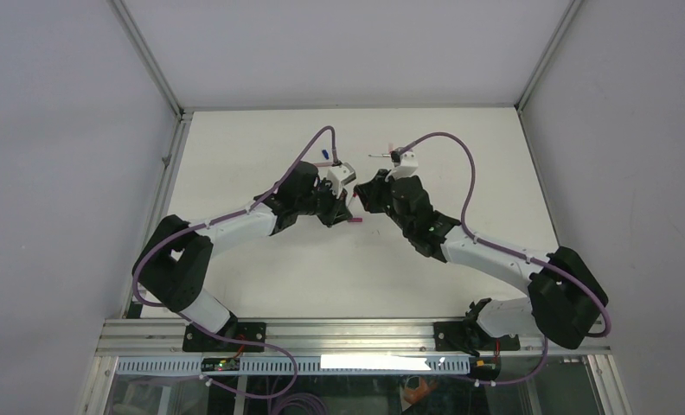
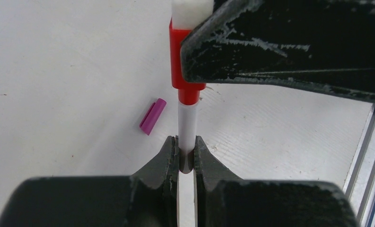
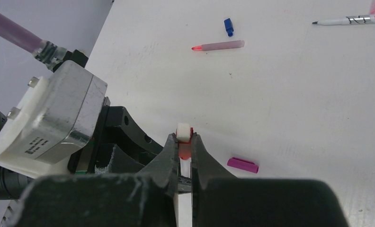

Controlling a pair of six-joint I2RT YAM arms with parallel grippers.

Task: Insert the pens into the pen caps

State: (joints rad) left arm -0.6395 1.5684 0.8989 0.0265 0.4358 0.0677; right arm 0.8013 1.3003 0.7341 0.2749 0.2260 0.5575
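The left gripper (image 2: 186,149) was clenched on the white barrel of the held pen (image 2: 187,120), its two fingers pinching it from either side above the desk (image 2: 58,56). Straight ahead along that barrel sat the red cap (image 2: 180,56), and the right gripper (image 3: 184,141) was clamped across it, a white end block poking out beyond its fingers. The two arms met nose to nose over the middle of the desk, so pen and cap shared one long axis running from one gripper to the other.

From where I stood the cap looked already over the pen's tip, with a narrower red collar showing between cap and barrel. I could not tell whether it was pushed fully home. Any further seating, I'd judge, would be a straight push along that shared line, with neither gripper twisting off it.

Further out, the magenta cap (image 2: 152,116) lay loose on the desk near the joined pair, on the side toward the arm bases. Well beyond lay the pink pen (image 3: 221,45), uncapped with its red tip bare, and the blue cap (image 3: 228,27) just past it. A far pen (image 3: 346,20) lay toward the back, nearer the right arm.
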